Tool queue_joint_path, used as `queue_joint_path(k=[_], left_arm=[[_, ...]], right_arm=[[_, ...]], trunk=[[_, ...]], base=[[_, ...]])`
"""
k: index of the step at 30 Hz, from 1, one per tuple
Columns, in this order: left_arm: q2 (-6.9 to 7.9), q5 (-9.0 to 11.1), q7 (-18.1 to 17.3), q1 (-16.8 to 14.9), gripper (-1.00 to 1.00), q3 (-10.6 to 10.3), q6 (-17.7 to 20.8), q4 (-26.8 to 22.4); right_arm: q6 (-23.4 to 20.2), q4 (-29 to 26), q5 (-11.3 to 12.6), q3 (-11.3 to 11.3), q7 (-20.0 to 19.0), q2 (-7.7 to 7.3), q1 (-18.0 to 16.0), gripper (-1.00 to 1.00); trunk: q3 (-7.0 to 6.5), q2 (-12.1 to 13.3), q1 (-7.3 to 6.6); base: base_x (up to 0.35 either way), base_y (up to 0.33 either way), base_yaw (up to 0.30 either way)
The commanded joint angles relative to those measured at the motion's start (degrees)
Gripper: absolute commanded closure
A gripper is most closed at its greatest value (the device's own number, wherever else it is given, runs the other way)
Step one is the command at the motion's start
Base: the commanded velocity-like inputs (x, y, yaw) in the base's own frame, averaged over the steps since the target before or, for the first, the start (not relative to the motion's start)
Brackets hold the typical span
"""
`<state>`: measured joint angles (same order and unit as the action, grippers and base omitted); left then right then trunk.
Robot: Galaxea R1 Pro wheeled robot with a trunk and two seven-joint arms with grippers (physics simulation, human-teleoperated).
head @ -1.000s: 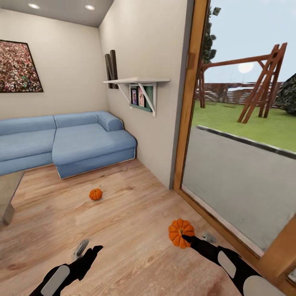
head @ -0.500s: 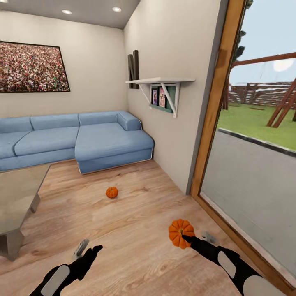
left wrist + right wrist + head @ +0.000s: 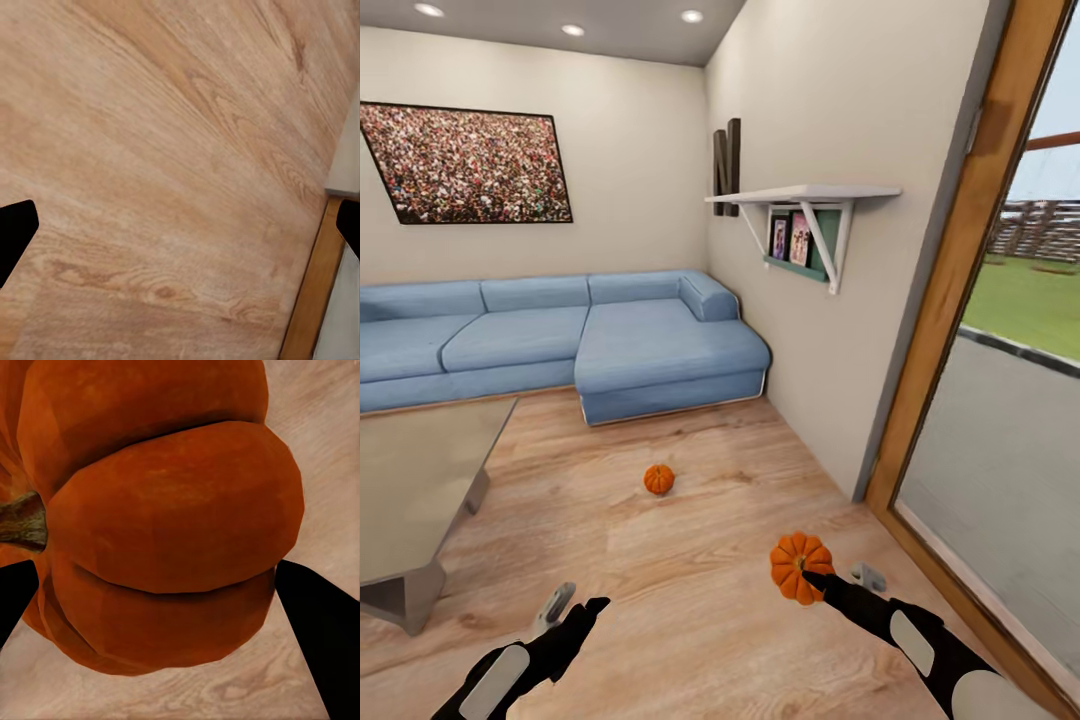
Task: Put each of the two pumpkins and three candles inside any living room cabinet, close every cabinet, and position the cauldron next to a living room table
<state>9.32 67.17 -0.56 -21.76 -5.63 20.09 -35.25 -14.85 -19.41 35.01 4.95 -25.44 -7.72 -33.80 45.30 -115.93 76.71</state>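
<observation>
My right hand [image 3: 807, 578] is clamped on one pumpkin [image 3: 798, 565], holding it up off the wooden floor [image 3: 690, 600] in front of me on my right side. In the right wrist view that pumpkin [image 3: 157, 517] sits between the two dark fingertips [image 3: 319, 637], which press against its ribbed sides, and its brownish stem [image 3: 21, 521] points off to one side rather than up.

My left hand [image 3: 572, 612] hangs low on my left with nothing in it, spread wide. In the left wrist view its fingertips [image 3: 15, 232] stand far apart over bare floor boards [image 3: 165, 172], with a strip of wooden door frame [image 3: 311, 292] at one edge.

The second pumpkin [image 3: 658, 479] rests on the floor further ahead, roughly in the middle of the room, well apart from both hands. It lies between the grey glossy tabletop [image 3: 410, 480] on my left and the wall [image 3: 830, 120] on my right, and short of the blue corner sofa [image 3: 590, 345] at the back. A white wall shelf [image 3: 805, 195] carries a few small framed pictures beneath it, and a large picture [image 3: 470, 165] hangs above the sofa. On my right a tall glass door [image 3: 1000, 400] in a wooden frame looks out on grass
</observation>
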Motion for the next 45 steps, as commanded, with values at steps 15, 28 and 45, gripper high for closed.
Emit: queue_joint_path(k=[15,28,45], left_arm=[[0.01,0.24,-0.06,-0.03,-1.00,-0.23,0.04,0.00],[0.03,0.24,-0.06,-0.03,-1.00,-0.22,0.04,0.00],[0.49,0.24,-0.11,-0.03,-1.00,-0.20,0.08,0.00]], right_arm=[[-0.28,-0.45,0.91,0.23,-0.01,-0.10,-0.04,1.00],[-0.25,-0.45,0.92,0.19,0.11,-0.10,-0.04,1.00],[-0.48,-2.34,0.93,0.05,0.09,-0.18,-0.04,1.00]], trunk=[[0.05,-0.02,0.02],[0.05,-0.02,0.02],[0.05,-0.02,0.02]], base=[[0.327,0.000,0.006],[0.326,0.000,0.129],[0.319,-0.015,0.148]])
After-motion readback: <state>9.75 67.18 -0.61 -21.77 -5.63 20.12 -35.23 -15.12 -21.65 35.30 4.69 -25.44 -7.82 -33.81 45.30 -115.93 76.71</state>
